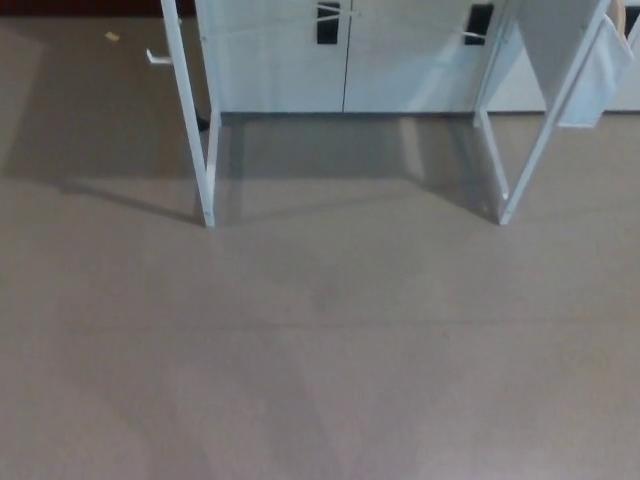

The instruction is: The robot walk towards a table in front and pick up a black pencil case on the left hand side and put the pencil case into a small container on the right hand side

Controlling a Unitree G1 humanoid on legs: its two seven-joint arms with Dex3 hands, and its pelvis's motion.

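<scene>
Looking down, head view: a bare grey-brown floor (320,360) fills most of the picture.
Table legs: two white leg frames stand on the floor, the left leg (195,130) near picture left of centre, the right leg (525,150) slanting up toward the top right corner.
Behind the legs: white cabinet doors (345,60) with dark handles (327,22) run along the top edge.
Shadows: dark patches lie on the floor under and left of the frame.
Small scrap: a pale speck (112,37) lies on the floor at top left.
Tabletop: out of sight above the frame.
Pencil case: cannot be seen.
Container: cannot be seen.
Hands: neither shows, so their fingers cannot be told.
</scene>
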